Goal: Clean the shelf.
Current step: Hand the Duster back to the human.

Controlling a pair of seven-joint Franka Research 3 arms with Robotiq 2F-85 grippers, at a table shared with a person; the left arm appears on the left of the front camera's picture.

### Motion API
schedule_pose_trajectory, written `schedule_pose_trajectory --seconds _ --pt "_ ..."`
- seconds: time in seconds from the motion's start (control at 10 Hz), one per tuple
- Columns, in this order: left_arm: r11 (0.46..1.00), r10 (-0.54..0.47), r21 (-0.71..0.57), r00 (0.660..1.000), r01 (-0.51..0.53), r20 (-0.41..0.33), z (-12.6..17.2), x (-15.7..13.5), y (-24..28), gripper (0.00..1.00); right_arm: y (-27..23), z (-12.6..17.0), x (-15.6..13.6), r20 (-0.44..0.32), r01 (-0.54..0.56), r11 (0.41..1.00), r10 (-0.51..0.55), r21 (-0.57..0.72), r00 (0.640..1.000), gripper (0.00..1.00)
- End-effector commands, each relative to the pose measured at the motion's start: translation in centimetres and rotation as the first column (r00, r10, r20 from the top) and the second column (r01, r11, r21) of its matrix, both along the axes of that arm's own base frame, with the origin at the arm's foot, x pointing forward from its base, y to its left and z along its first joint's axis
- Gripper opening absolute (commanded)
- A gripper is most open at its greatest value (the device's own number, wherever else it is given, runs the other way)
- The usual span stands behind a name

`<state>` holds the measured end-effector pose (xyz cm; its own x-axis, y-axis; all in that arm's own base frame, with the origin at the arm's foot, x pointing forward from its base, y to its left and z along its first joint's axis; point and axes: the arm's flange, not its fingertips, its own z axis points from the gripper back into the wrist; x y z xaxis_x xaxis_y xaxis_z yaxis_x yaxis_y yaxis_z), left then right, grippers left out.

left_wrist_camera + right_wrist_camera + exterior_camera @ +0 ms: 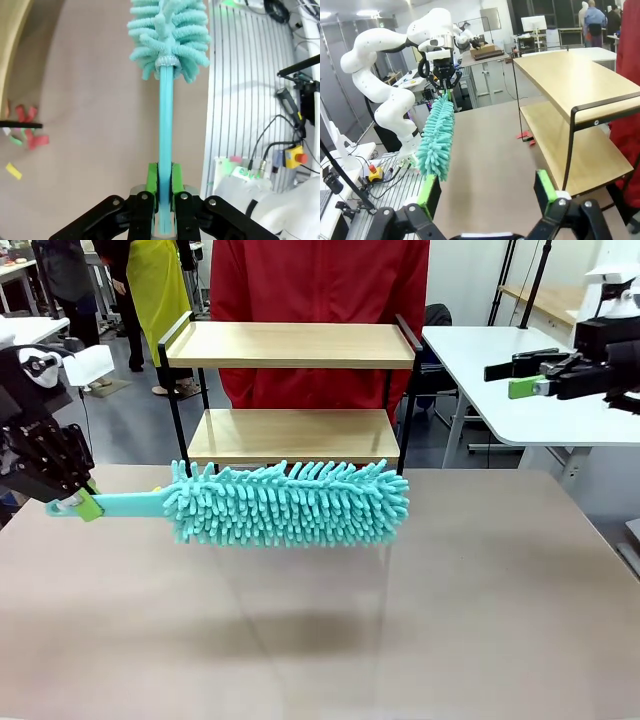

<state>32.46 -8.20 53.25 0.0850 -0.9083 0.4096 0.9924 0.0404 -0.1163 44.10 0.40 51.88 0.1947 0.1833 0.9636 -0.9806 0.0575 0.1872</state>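
Both grippers differ: left gripper [78, 504] pinches the fluffy teal microfibre duster [290, 503] near the two-tier wooden shelf [290, 344]; right gripper [525, 378] spread wide.

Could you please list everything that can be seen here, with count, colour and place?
Shelf: one, light wood boards in a black frame, far side of the table.
Duster: one, teal, held level in front of the shelf.
Paper scraps: several, red, green and yellow, on the table by the shelf's leg.
Table: one, brown, under everything.
Person: one, red top, behind the shelf.
Left gripper: shut on the duster's handle.
Right gripper: open, raised at the right side.
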Motion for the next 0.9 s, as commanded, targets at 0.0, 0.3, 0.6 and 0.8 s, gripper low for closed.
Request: schedule_pose_trajectory --seconds 0.0,0.3,0.6,0.8 --pt "1.0 -0.005 0.004 1.0 0.005 0.021 0.6 -0.1 0.9 0.13 -0.3 0.7 0.5 0.013 -0.006 1.0 0.006 -0.001 1.0 1.0" --pt "1.0 0.02 -0.013 0.999 -0.02 0.029 -1.7 1.7 -1.6 0.13 1.6 0.9 -0.6 0.054 -0.039 0.999 0.037 0.034 0.998 1.0" --pt "0.988 -0.021 -0.153 0.995 0.036 0.098 -5.0 3.2 -2.2 0.13 5.3 2.0 -1.7 0.05 -0.083 0.995 0.08 0.05 0.995 1.0" --pt "0.976 -0.029 -0.209 0.99 0.058 0.136 -7.2 3.5 -2.0 0.13 8.0 0.8 -3.1 0.057 -0.105 0.992 0.101 0.068 0.993 1.0"
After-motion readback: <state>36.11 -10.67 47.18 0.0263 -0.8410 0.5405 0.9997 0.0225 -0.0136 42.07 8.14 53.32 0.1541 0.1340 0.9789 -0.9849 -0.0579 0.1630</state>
